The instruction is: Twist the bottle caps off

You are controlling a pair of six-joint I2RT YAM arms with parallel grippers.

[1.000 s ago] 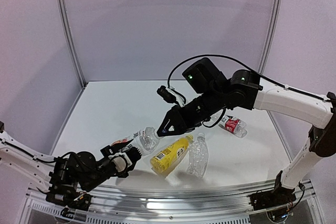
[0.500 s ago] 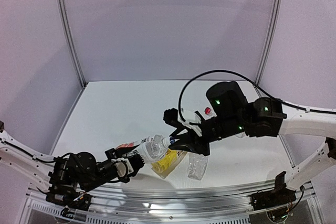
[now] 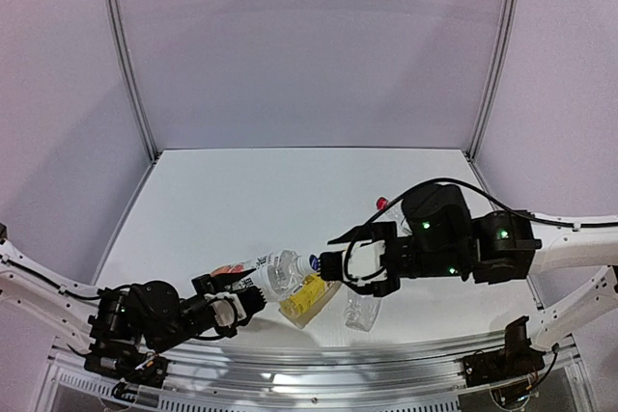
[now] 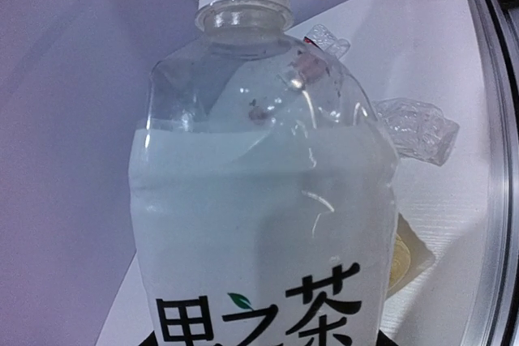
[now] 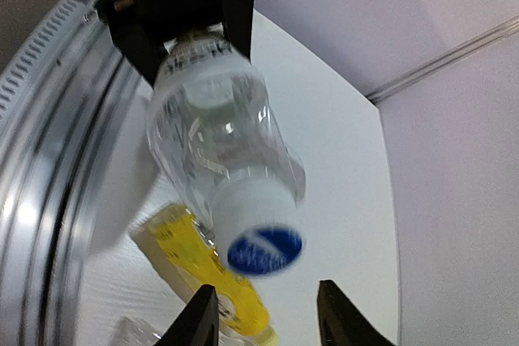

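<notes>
Left gripper [image 3: 245, 298]: low, clamped on the bottle [image 3: 275, 272] at its base, neck angled upward
Right gripper [image 3: 337, 260]: reaching leftward, fingers [image 5: 200, 318] spread, facing the blue-and-white cap [image 5: 263, 237], near it

White arm links [image 3: 570, 238], black joints [image 3: 497, 248], black right end effector [image 3: 335, 260], green lights [image 3: 423, 226], looping black cable [image 3: 439, 180].

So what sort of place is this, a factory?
Probably a robot test booth in a lab, not a factory: plain pale walls close in a white table, a left arm and a right arm are bolted at its near edge, and the only goods are a few plastic drink bottles.
</notes>
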